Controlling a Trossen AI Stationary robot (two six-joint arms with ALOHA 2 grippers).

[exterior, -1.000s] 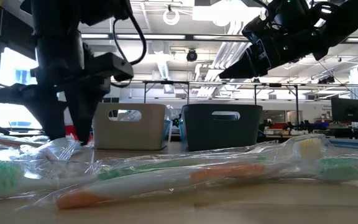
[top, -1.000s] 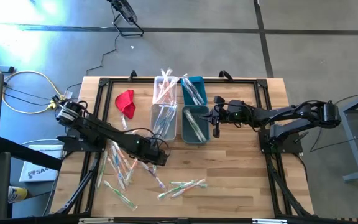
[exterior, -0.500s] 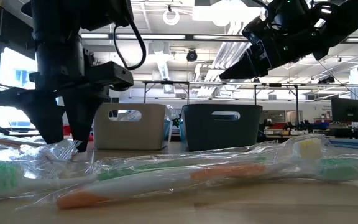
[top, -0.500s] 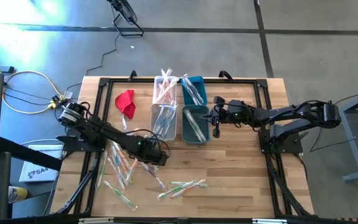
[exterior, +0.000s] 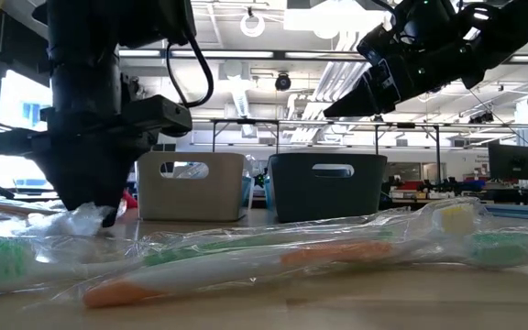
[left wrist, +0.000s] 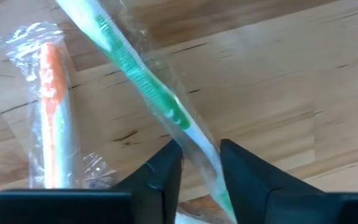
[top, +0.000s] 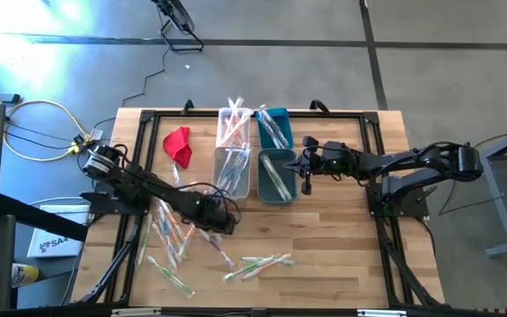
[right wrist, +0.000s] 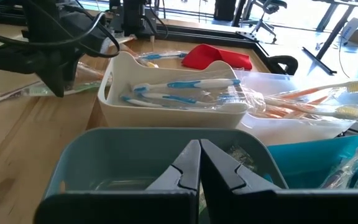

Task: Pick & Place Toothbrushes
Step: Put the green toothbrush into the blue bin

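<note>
At six o'clock on the counter (top: 341, 238), many toothbrushes (top: 258, 264) lie unsorted. The left gripper (top: 227, 224) sits among them, its fingers (left wrist: 160, 177) closing on a green-handled toothbrush (left wrist: 148, 81). Toward twelve o'clock, the four bins (top: 255, 151) already hold some brushes. Above the teal bin (top: 277, 176), the right gripper (top: 304, 167) hovers with fingers clenched, empty. Much sorting remains.

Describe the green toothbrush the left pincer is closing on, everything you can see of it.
The green toothbrush is thin, with a green and white handle, sealed in a crinkled clear plastic wrapper. It lies flat and slantwise on the wooden table, beside an orange toothbrush in its own wrapper. The left pincer is down at the table with a dark finger on either side of the handle; whether the fingers press the wrapper yet, I cannot tell. Its bristle end is out of frame.
</note>
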